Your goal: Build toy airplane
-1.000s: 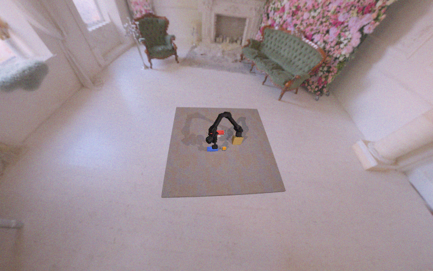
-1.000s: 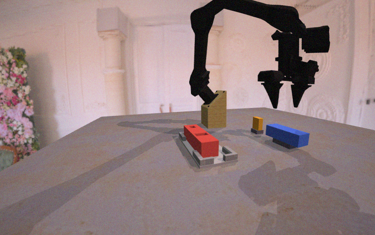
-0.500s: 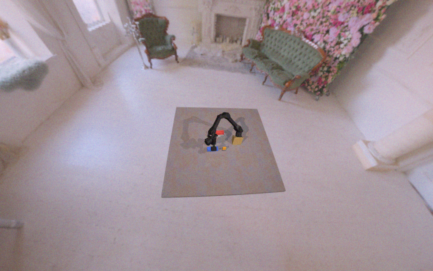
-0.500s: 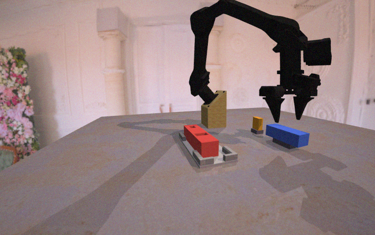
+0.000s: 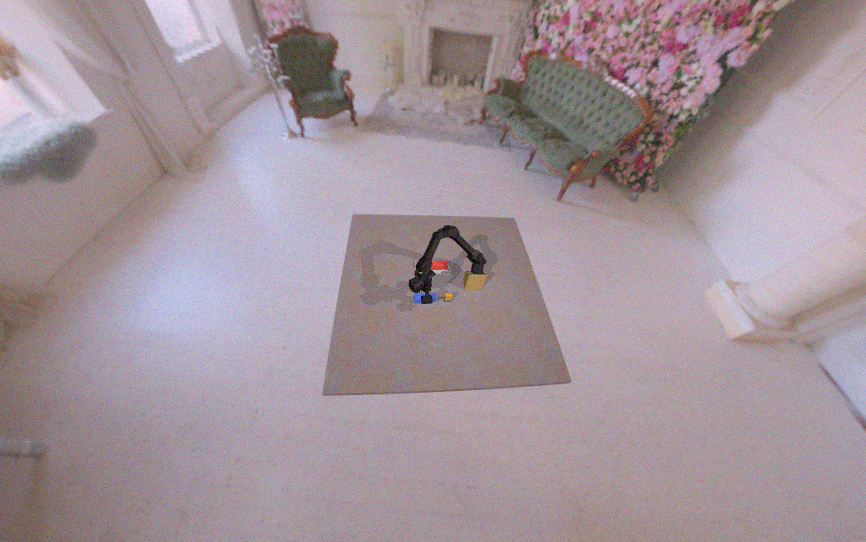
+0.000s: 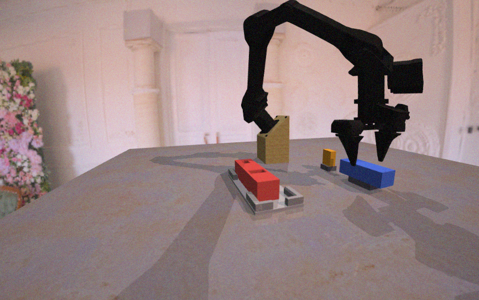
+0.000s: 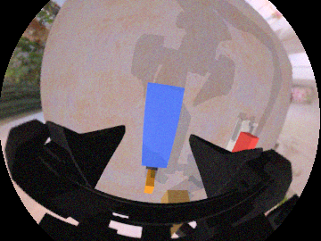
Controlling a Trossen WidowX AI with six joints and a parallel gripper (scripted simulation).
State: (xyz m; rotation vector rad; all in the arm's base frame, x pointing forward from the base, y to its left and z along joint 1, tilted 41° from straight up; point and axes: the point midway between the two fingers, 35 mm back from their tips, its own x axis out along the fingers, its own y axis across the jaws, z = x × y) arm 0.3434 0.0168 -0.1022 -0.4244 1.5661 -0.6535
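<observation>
The red fuselage (image 5: 439, 264) (image 6: 267, 191) (image 7: 246, 141) lies lengthwise in the grey jig (image 6: 261, 205), and two openings show in its top. It looks level; whether it is fully down is hard to tell. The blue wing (image 5: 418, 297) (image 6: 375, 173) (image 7: 162, 125) rests on a low dark stand (image 6: 360, 182). The orange tail fin (image 5: 448, 297) (image 6: 329, 158) (image 7: 149, 184) stands upright on a small dark stand (image 6: 328, 167). My gripper (image 6: 367, 163) (image 7: 159, 134) is open and empty, pointing down over the wing, with one finger to each side in the wrist view. Both tabs are hidden.
The wooden block (image 5: 474, 280) (image 6: 274, 148) (image 7: 176, 195) under the arm's base stands behind the jig in the exterior view. The tail fin is close to the wing's end. The fuselage and jig lie to one side of the gripper.
</observation>
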